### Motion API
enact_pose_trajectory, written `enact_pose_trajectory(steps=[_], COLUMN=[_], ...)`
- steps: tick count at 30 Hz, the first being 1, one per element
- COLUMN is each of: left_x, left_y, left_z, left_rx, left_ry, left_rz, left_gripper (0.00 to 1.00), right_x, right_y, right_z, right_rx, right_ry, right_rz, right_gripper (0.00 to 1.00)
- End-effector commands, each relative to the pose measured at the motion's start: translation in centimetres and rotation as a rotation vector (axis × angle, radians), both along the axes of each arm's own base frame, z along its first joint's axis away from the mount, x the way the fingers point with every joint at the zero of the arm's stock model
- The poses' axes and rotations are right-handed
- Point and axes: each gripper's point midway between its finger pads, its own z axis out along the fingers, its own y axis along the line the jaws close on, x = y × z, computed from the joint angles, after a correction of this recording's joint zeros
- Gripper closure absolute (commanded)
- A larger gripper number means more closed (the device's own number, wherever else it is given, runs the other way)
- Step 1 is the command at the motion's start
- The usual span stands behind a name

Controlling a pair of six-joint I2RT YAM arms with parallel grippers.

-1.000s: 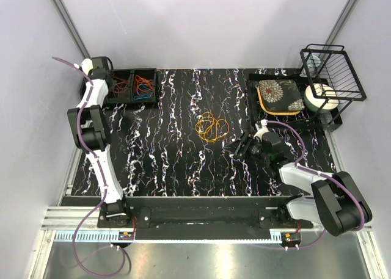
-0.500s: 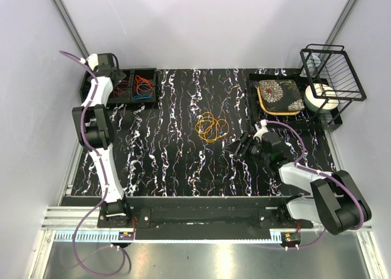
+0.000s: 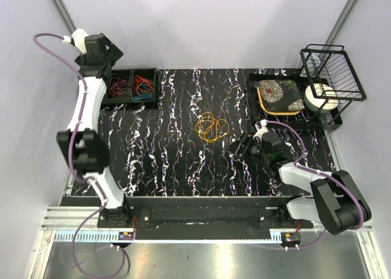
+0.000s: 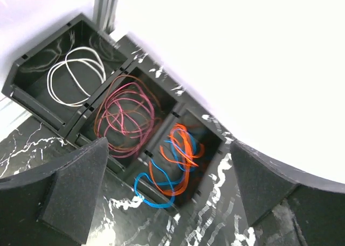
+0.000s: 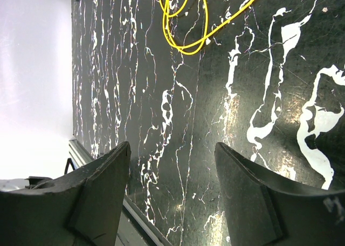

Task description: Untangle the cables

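At the far left, the left arm is raised high, and its left tool [image 3: 98, 47] hangs above a black three-compartment plastic tray [image 3: 157, 83] at the far-left corner of the black, white-veined marble-pattern worktop [image 3: 165, 157]. In the left wrist view the left tool [image 4: 170, 149] is released: its dark foam pads [image 4: 75, 187] stand wide apart with nothing between them.

Below it, the tray's [image 4: 70, 128] end compartment nearest the wall holds a thin white wire loop [image 4: 75, 76]. The middle compartment holds tangled thin red wire loops [image 4: 124, 114]. The third holds thin orange and blue wire loops [image 4: 175, 160] mixed together, with one blue loop draped across that compartment's wall.

Near the middle of the worktop lies a separate bundle of thin orange-yellow wire loops [image 3: 212, 127], flat on the surface and well apart from the tray.

Just right of that bundle, the right tool [image 3: 240, 148] sits low over the worktop. In its own view the right tool [image 5: 172, 149] is released, with its fingers [image 5: 99, 197] apart over bare worktop. The orange-yellow loops [image 5: 183, 20] lie ahead of them, untouched.

At the far right stand a flower-patterned square plate [image 3: 279, 96] in a black holder, a black wire rack [image 3: 333, 71] and a white roll [image 3: 321, 97].
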Motion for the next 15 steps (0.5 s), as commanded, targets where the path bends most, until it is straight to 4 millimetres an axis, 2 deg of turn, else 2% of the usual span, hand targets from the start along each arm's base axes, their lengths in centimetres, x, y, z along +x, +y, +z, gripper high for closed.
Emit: enact_pose_trajectory(steps=[1,4,6,8,9,11,13,14,15], left_x=[-3.7,-6.0,-8.0,-9.4,-10.8,-12.7,-14.1,-15.1,-15.8], left_y=[-1.9,-4.0,-6.3,-7.5,-9.0,-10.1,-12.3,-12.9,-14.5], left_z=[3.1,4.2,4.8,4.8,4.5,3.5,2.6,1.4,0.9], left_rx=[-0.008,0.034,0.066,0.095,0.104,0.12,0.124,0.131,0.134], left_ry=[-0.075,-0.079,-0.078,-0.071,-0.065,-0.047,-0.035,-0.014,-0.01], left_rz=[-0.041,-0.093,-0.137,-0.168,-0.202,-0.235,-0.297,-0.318,-0.357], left_gripper=[0.01,0.01,0.01,0.01,0.01,0.01,0.01,0.02,0.02], right_x=[0.9,0.8,0.8,0.7,0.7,0.7,0.7,0.7,0.7], right_y=[0.1,0.1,0.1,0.0,0.0,-0.1,-0.1,-0.1,-0.1], right_z=[1.4,1.4,1.4,1.3,1.3,1.3,1.3,1.3,1.3], right_rx=[0.018,0.019,0.018,0.017,0.019,0.016,0.016,0.015,0.015], right_ry=[-0.06,-0.055,-0.053,-0.049,-0.047,-0.049,-0.048,-0.049,-0.046], right_rz=[0.0,-0.001,-0.003,-0.006,-0.009,-0.012,-0.018,-0.017,-0.018], right_gripper=[0.3,0.3,0.3,0.3,0.3,0.3,0.3,0.3,0.3])
